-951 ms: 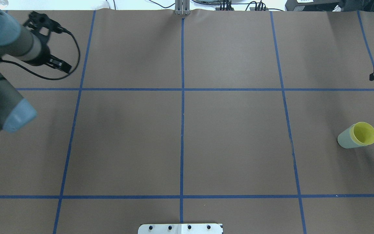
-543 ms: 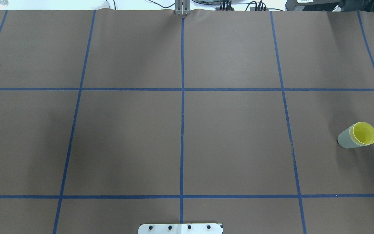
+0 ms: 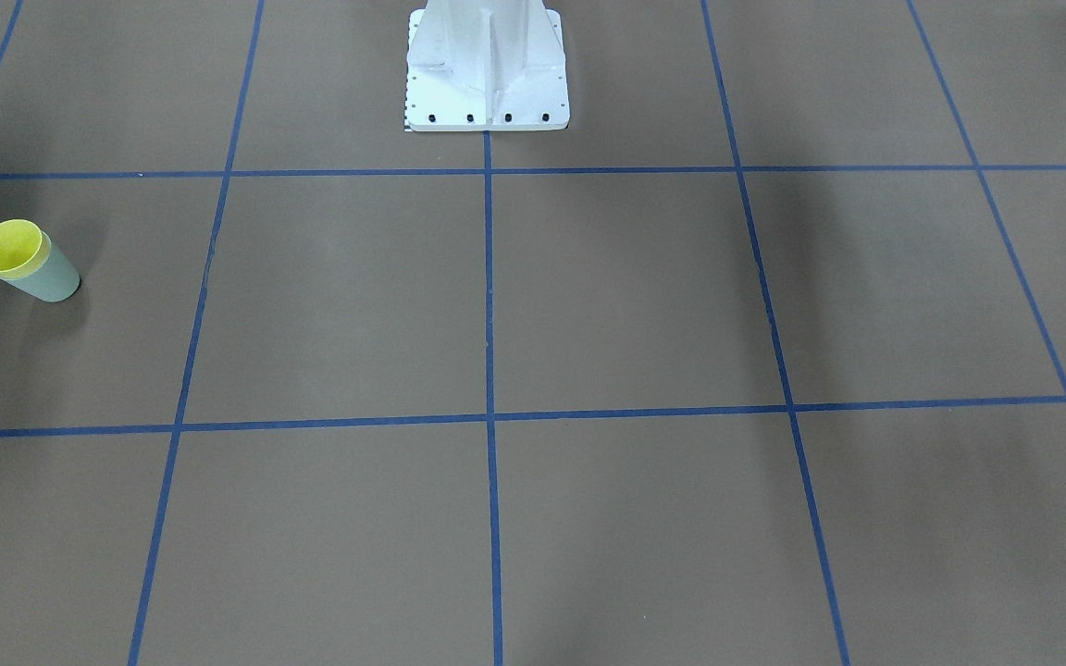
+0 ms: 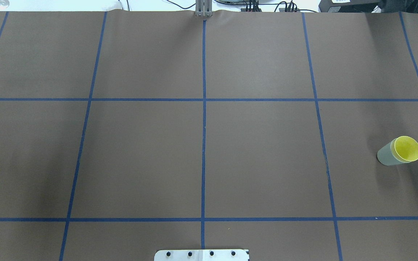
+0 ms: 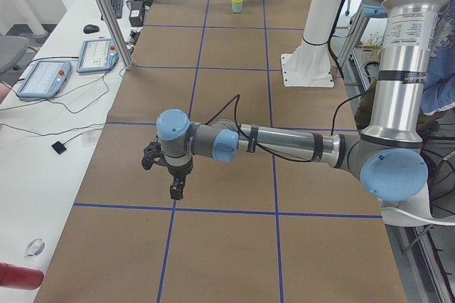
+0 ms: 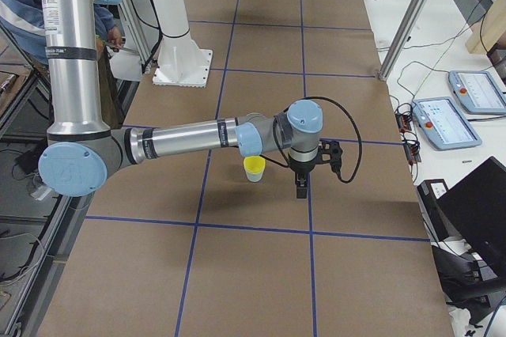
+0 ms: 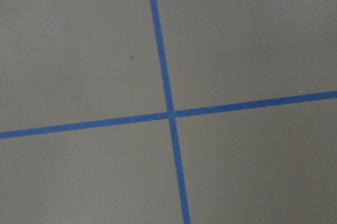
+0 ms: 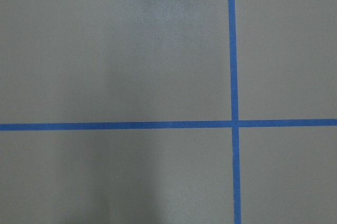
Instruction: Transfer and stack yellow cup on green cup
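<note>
The yellow cup [image 4: 408, 148] sits nested inside the green cup [image 4: 385, 156], upright at the table's right side. The pair also shows in the front view, yellow cup [image 3: 8, 247] in green cup [image 3: 52, 277], far away in the left side view [image 5: 237, 2], and in the right side view [image 6: 254, 168]. My right gripper [image 6: 301, 187] hangs over the table just beside the cups, apart from them. My left gripper [image 5: 174, 189] hangs over bare table at the far other end. Both show only in the side views, so I cannot tell whether they are open or shut.
The brown table cover carries a blue tape grid. The white robot base [image 3: 487, 74] stands at the table's middle edge. Metal posts [image 5: 106, 11] and control tablets [image 6: 444, 122] stand on the side benches beyond the table's long edge.
My left arm and gripper have withdrawn off the overhead view's left edge, and my right gripper off its right edge. The stacked cups have not moved.
</note>
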